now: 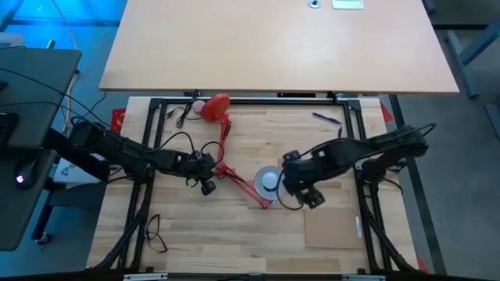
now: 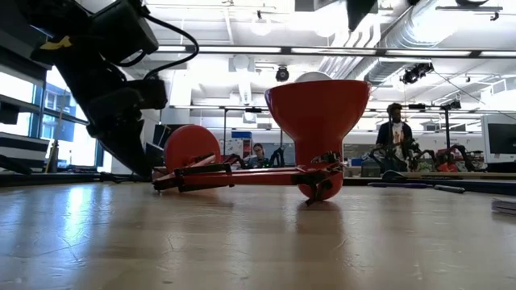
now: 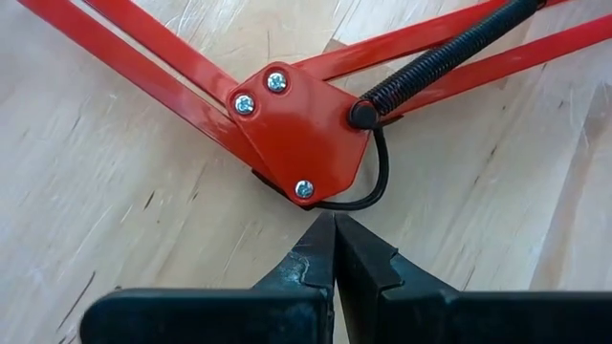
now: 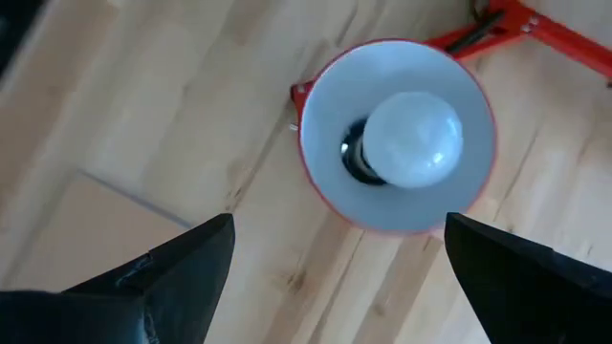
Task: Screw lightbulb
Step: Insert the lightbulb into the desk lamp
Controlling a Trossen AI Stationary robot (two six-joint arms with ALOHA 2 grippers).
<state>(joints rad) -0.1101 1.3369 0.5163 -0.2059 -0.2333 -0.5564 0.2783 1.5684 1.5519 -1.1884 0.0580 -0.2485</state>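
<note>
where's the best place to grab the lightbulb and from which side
Probably the round glass dome of the lightbulb, from straight above. It sits in the upturned red shade, whose wall rings its lower part, so only the top is free. The open right gripper hangs over it; the shut left gripper is at the lamp's elbow joint.

Between the wide right jaws, the lightbulb (image 4: 413,139) hides its own screw base. The lamp shade (image 2: 317,113) hides most of the bulb in the low view.
</note>
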